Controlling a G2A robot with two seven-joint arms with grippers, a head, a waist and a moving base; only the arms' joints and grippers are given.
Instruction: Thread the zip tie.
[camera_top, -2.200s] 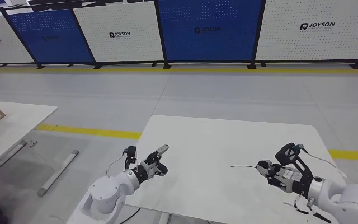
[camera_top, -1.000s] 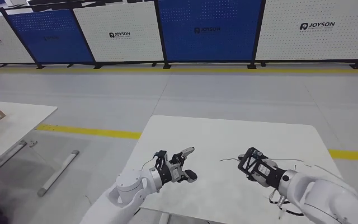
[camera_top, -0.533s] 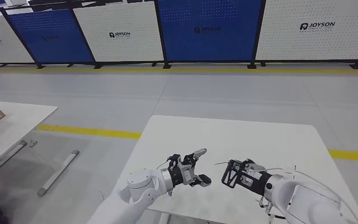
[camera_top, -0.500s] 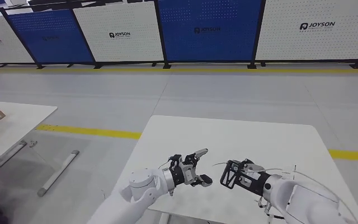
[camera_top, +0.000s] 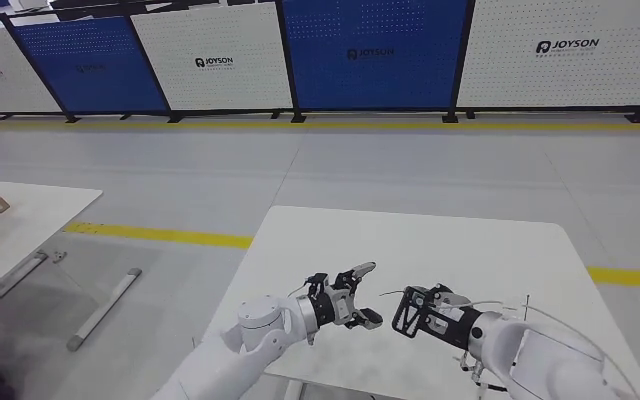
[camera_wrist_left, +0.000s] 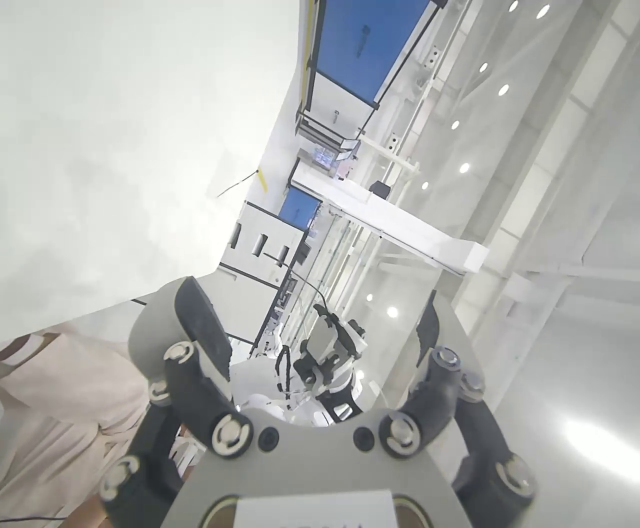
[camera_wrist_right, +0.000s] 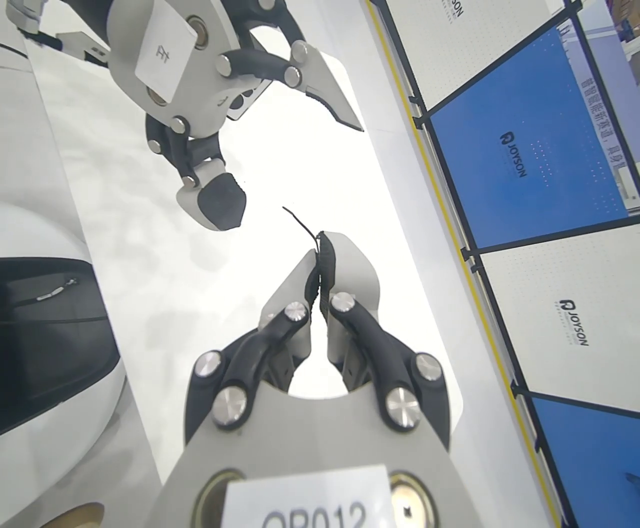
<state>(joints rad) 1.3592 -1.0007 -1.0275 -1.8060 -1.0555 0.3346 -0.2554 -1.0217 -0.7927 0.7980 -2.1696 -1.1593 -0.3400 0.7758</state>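
A thin black zip tie (camera_wrist_right: 301, 225) is pinched in my right gripper (camera_wrist_right: 320, 250), which is shut on it, with the pointed end sticking out past the fingertips. In the top view that gripper (camera_top: 402, 312) hovers over the front middle of the white table (camera_top: 420, 240), and the zip tie (camera_top: 390, 293) points toward the other arm. My left gripper (camera_top: 368, 295) faces it a short way off, open, with nothing between its fingers. The right wrist view shows the left gripper (camera_wrist_right: 290, 162) with jaws spread wide just beyond the tie's tip. The left wrist view looks through its own open gripper (camera_wrist_left: 315, 320) at the right gripper (camera_wrist_left: 325, 360).
The table's far half and right side are bare. A second white table (camera_top: 40, 215) stands off to the left across a gap of floor. Blue and white panels (camera_top: 375, 55) line the back of the room.
Both arms have come in from the table's sides toward its front middle and now face each other closely. In the last half second the left gripper edged slightly nearer the right one.
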